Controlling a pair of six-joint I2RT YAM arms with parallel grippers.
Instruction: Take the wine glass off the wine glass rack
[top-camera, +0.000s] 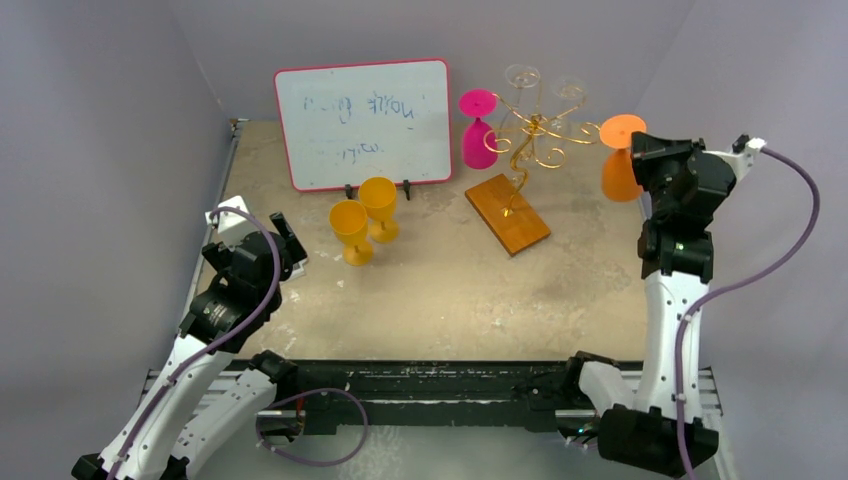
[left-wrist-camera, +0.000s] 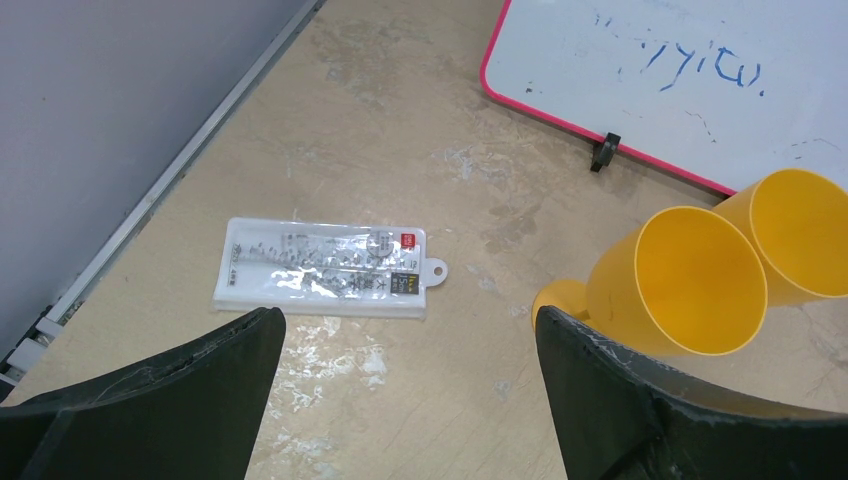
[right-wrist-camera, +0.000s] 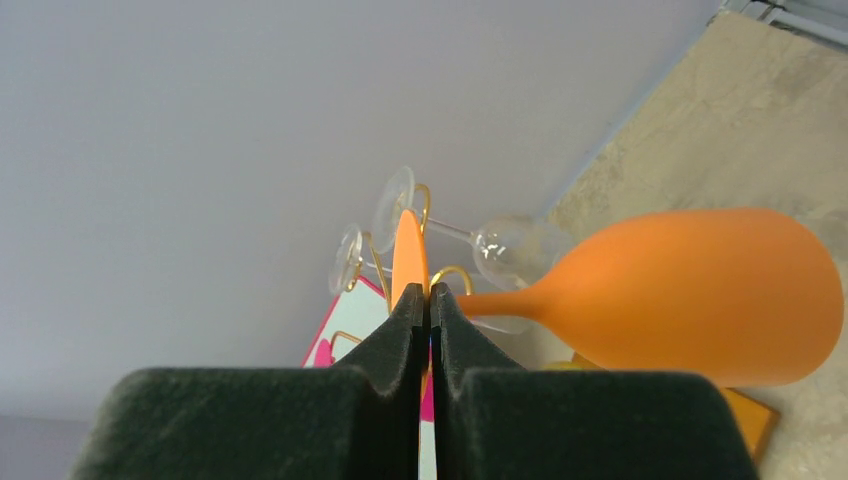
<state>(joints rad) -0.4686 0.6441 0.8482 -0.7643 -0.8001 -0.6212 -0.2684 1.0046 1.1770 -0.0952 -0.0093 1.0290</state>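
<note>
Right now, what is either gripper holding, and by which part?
Right gripper pinches the orange wine glass by its stem, next to the foot. Left gripper is open, holding nothing.

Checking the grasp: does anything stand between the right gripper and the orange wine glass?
Nothing visible. The right gripper is shut on the orange wine glass at its stem, beside the wine glass rack and its right arm.

A beige, scuffed table top (left-wrist-camera: 400, 130) is seen spread beneath and ahead of the jaws of the left gripper (left-wrist-camera: 408, 325). It is bordered to their left by a metal edge strip (left-wrist-camera: 170, 170) and a plain grey side wall (left-wrist-camera: 100, 80). Beyond the jaws of the right gripper (right-wrist-camera: 428, 295), a pale, evenly lit back wall (right-wrist-camera: 200, 120) is shown, met by the table top to their upper right.
</note>
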